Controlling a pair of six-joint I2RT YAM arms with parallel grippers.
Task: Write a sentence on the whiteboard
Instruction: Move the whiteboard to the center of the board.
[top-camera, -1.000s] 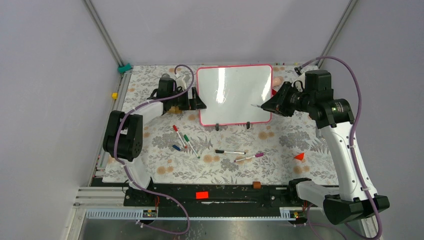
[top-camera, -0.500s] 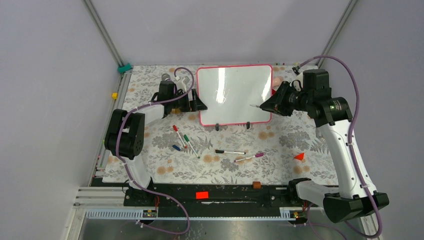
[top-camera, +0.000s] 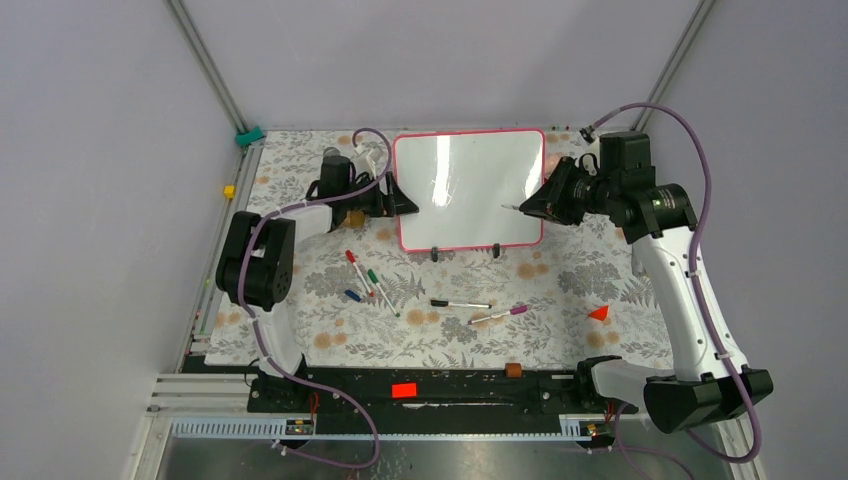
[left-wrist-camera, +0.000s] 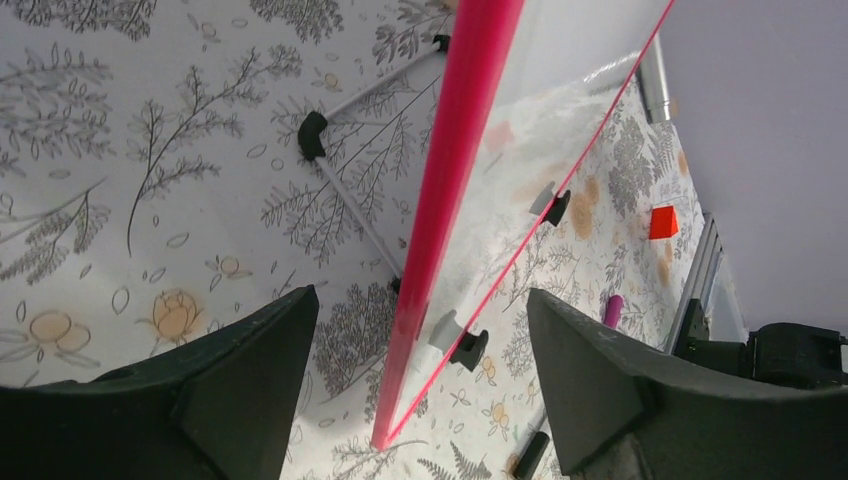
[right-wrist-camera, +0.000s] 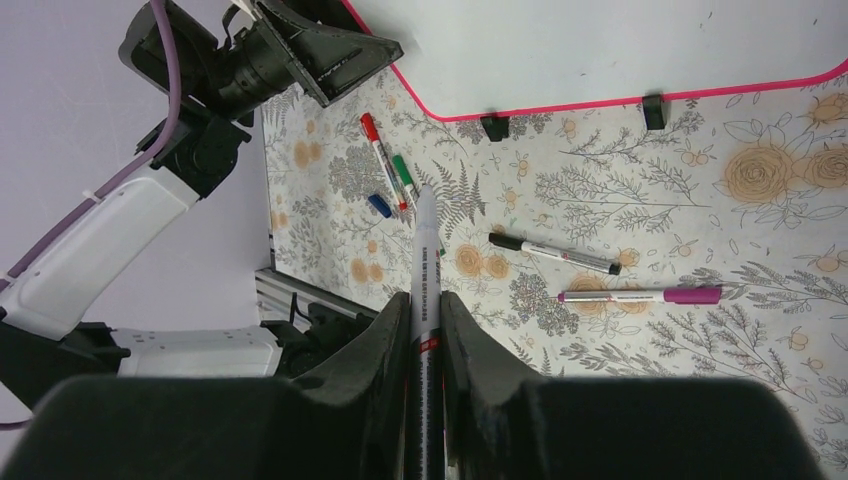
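Upright at the far middle of the bench (top-camera: 600, 270) — the whiteboard (top-camera: 465, 190). Left hand (top-camera: 403, 204) spread wide astride its left edge, pink rim between the fingers, untouched. Right hand (right-wrist-camera: 425, 310) clamped on a marker (right-wrist-camera: 424, 250) — tip near the board's right side.

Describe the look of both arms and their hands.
The left arm and the right arm both have white tubular links between bulky black joint housings. A lilac cable loops along each one. The left hand and the right hand are matte black, each with two wedge-shaped fingers.
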